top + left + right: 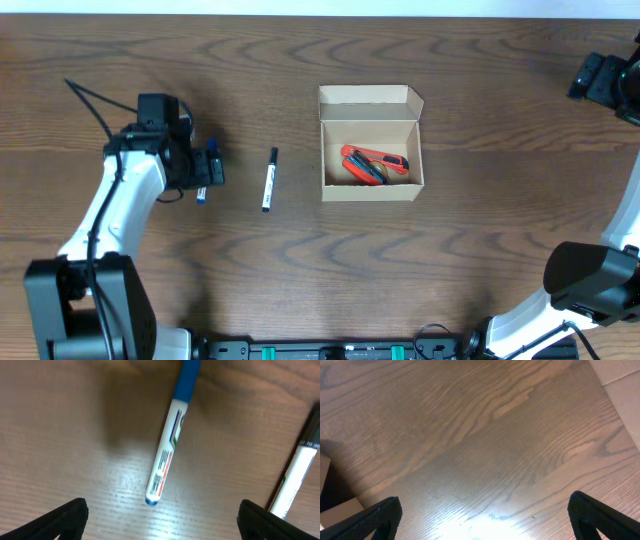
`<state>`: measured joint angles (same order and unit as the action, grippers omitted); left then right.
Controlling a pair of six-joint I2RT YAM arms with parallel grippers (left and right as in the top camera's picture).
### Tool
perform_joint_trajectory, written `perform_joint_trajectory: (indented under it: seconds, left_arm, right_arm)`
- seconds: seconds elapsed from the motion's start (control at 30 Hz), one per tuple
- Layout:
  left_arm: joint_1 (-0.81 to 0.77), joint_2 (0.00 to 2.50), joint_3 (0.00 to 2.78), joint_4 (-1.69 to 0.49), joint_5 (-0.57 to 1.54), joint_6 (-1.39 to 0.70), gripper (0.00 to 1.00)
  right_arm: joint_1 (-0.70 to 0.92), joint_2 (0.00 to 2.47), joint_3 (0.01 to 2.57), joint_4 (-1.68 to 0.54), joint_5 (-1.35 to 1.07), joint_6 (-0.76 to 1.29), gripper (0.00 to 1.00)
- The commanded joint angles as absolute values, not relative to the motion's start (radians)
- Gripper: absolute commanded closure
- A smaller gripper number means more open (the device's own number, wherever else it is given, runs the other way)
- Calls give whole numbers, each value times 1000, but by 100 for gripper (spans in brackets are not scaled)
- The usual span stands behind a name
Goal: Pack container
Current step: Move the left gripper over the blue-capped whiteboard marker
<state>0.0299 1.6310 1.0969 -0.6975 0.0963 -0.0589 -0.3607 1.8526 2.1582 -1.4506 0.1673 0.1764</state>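
Left claw (162,519), jaws released wide, hangs directly above the blue-capped white marker (167,455), whose long axis runs almost square to the closing line, well left of the open tan cardboard container (370,102)

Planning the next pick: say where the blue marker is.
The blue marker lies left on the table, under the open left tool; overhead, the black-capped marker is to its right.

The container (370,145) sits mid-table with a few loose items (372,165) lying inside. Left of it, a single marker (269,180) lies on the table (480,250). Further left, a second marker (167,455) lies beneath the left gripper (207,172), between its spread jaws.
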Motion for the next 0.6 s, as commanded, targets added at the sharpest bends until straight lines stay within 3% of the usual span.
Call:
perform_joint_trajectory:
  seconds: [0.0,0.57]
  left_arm:
    - [32,1679,1161,-718,78,-24,5]
    - [32,1877,1267,-736,97,31,5]
  right_arm:
    - [-366,1859,2153,-1452,167,190,1]
    - [-366,1859,2153,-1452,167,190,1]
